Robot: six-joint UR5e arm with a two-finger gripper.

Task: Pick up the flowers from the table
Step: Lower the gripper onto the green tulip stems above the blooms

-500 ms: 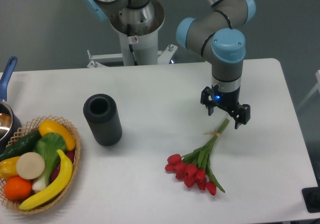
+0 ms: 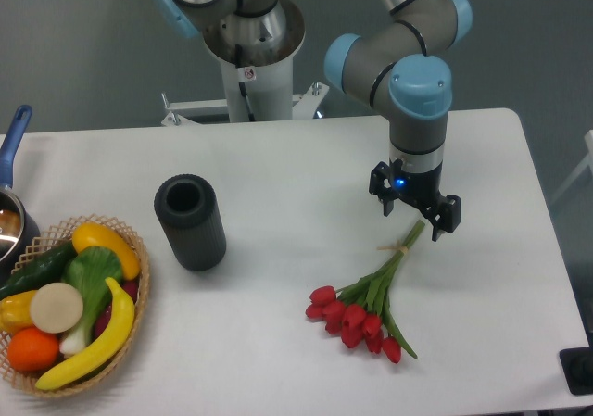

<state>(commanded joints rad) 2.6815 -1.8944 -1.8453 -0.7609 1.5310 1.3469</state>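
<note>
The flowers (image 2: 369, 303), a small bunch of red tulips with green stems tied by a pale band, lie flat on the white table (image 2: 278, 175) at the right of middle. The stem ends point up and right, the red heads down and left. My gripper (image 2: 414, 216) hangs just above the stem ends, past the pale band. Its two black fingers stand apart and hold nothing.
A black cylinder (image 2: 191, 221) stands left of middle. A wicker basket (image 2: 65, 305) with yellow, green and orange produce sits at the front left edge. A pot with a blue handle (image 2: 11, 157) is at the far left. A dark object (image 2: 579, 370) sits off the front right corner.
My gripper has shifted very slightly to the left and up. The flowers have not moved.
</note>
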